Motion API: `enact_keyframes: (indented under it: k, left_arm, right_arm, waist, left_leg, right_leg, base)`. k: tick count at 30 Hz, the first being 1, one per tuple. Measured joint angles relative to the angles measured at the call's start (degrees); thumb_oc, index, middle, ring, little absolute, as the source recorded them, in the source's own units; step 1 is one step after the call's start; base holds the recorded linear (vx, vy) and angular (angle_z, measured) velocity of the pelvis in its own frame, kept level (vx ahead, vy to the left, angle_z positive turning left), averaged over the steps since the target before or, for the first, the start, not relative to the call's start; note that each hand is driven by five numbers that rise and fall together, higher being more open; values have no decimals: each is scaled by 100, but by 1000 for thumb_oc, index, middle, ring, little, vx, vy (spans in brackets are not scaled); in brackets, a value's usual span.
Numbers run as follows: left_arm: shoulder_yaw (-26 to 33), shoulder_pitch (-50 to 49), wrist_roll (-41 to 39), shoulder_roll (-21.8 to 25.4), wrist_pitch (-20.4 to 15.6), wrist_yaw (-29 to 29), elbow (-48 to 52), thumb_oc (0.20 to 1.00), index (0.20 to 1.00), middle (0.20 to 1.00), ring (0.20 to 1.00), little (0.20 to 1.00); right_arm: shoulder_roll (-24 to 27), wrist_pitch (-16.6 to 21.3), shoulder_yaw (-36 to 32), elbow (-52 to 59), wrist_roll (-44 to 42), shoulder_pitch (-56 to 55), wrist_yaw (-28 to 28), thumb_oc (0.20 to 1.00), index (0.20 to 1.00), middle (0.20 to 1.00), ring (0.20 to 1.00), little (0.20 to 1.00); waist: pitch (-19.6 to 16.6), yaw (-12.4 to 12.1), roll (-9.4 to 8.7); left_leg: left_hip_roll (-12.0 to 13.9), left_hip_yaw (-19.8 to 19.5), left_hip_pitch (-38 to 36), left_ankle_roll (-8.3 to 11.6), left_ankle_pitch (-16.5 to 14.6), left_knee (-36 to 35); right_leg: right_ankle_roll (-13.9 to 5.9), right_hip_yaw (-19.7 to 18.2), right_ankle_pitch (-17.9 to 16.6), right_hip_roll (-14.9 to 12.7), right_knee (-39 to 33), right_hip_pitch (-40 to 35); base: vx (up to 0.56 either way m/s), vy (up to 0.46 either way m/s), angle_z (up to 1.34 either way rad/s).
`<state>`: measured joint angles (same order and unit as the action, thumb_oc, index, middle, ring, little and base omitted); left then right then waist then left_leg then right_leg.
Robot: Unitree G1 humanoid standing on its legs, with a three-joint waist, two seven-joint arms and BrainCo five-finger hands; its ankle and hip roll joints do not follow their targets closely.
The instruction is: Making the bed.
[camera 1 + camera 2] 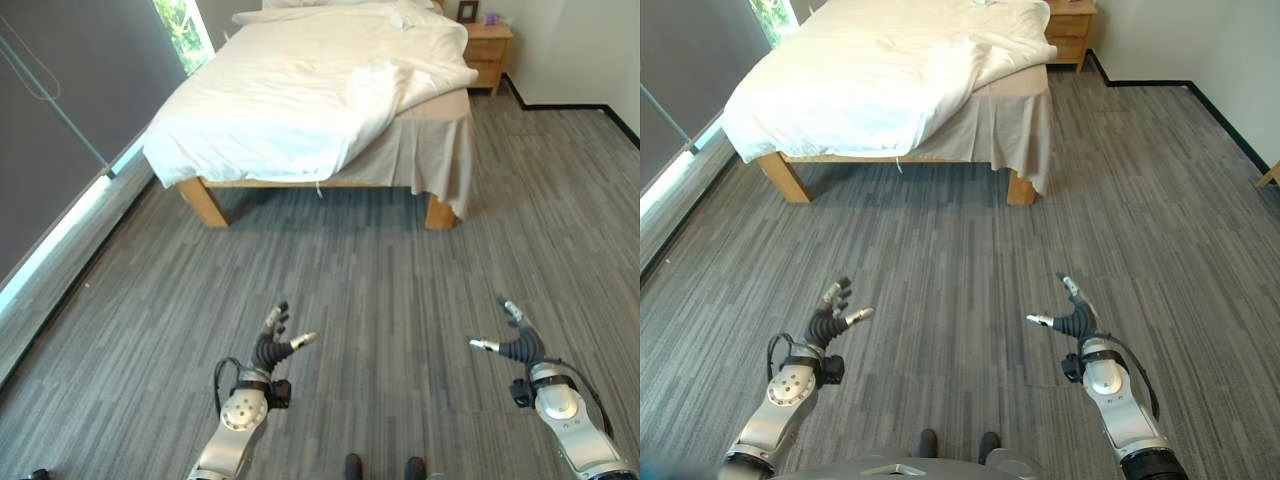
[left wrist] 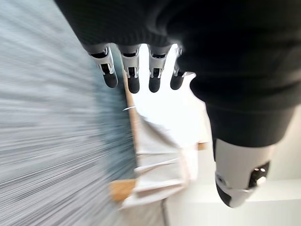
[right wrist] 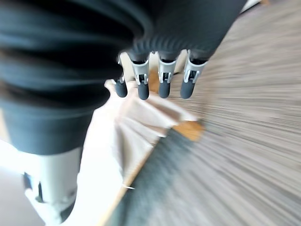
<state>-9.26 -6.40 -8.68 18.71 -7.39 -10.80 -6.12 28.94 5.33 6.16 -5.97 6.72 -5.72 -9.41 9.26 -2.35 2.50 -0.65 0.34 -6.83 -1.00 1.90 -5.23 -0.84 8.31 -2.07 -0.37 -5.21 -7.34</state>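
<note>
A wooden bed (image 1: 204, 198) stands well ahead of me, across the grey floor. A rumpled white duvet (image 1: 300, 90) covers it and hangs over the foot at the left. At the right corner the duvet is pulled back, baring a beige bed skirt (image 1: 425, 150). My left hand (image 1: 275, 345) is held well above the floor, open and holding nothing. My right hand (image 1: 512, 340) is likewise open and holding nothing, far short of the bed. In the wrist views the straight fingers (image 2: 133, 77) of the left and the fingers (image 3: 162, 80) of the right point toward the bed.
A wooden nightstand (image 1: 488, 50) stands by the bed's far right side against the wall. A dark blind (image 1: 70, 110) covers the window wall on the left, close to the bed. Open grey carpet (image 1: 380, 270) lies between me and the bed.
</note>
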Motion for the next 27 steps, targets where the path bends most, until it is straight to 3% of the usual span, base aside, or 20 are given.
enact_keyframes:
  k: [14,16,17,18,20,21,22,26,27]
  left_arm:
    - [-17,16,-249,4,-135,-8,442,1000,1000,1000,1000,1000]
    - [0,19,-250,118,-210,19,719,1000,1000,1000,1000,1000]
    - [-3,104,-276,162,-216,24,742,1000,1000,1000,1000,1000]
    - [-59,333,-423,154,-221,27,743,1000,1000,1000,1000,1000]
    - [-142,277,-477,154,-223,5,704,1000,1000,1000,1000,1000]
    - [-154,306,-478,123,-229,1,691,1000,1000,1000,1000,1000]
    - [-166,291,-577,83,-244,0,692,1000,1000,1000,1000,1000]
    - [-170,352,-683,-26,-248,5,548,1000,1000,1000,1000,1000]
    - [-168,399,-682,-75,-254,10,488,1000,1000,1000,1000,1000]
  right_arm:
    - [-1,105,-82,416,222,-45,12,1000,1000,1000,1000,1000]
    - [-42,124,-89,530,199,-148,28,1000,1000,1000,1000,1000]
    - [-73,149,-108,525,191,-175,27,1000,1000,1000,1000,1000]
    - [-46,179,-199,540,185,-168,26,1000,1000,1000,1000,1000]
    - [-94,193,-178,561,178,-264,4,1000,1000,1000,1000,1000]
    - [-104,182,-170,556,174,-241,-2,1000,1000,1000,1000,1000]
    - [-102,178,-145,559,150,-167,5,1000,1000,1000,1000,1000]
    - [-98,173,-82,520,-286,-70,68,1000,1000,1000,1000,1000]
    - [-95,172,-71,473,-301,-53,88,1000,1000,1000,1000,1000]
  waist:
    - [129,15,-24]
    - [336,-50,-162]
    - [516,-110,-275]
    - [900,-168,-413]
    - [905,-229,-419]
    - [917,-259,-394]
    - [958,-289,-398]
    - [914,-295,-127]
    - [897,-297,-83]
  left_leg:
    - [37,-112,109,99,-38,9]
    - [11,-25,459,325,-184,723]
    - [-54,-31,915,492,-287,1673]
    - [-112,-58,1797,721,-193,3484]
    - [44,-144,2414,794,-209,4051]
    - [147,-96,2453,765,-187,3775]
    - [223,-18,2426,746,-171,2985]
    - [432,265,2153,585,-9,677]
    - [440,294,2188,672,69,267]
  right_leg:
    - [-33,47,44,64,-48,68]
    - [88,-101,136,24,77,198]
    - [266,-150,181,-11,242,277]
    - [374,-171,225,-137,475,275]
    - [478,-240,265,-40,416,176]
    - [493,-300,301,-39,490,232]
    - [475,-459,323,-17,542,302]
    - [465,-757,332,139,425,302]
    - [441,-833,349,168,336,283]
  base:
    - [14,-48,3]
    - [-68,-201,-14]
    - [24,-220,-15]
    - [181,-98,-22]
    - [229,-33,-25]
    - [490,135,-46]
    - [606,160,-68]
    - [334,90,-41]
    - [708,222,-33]
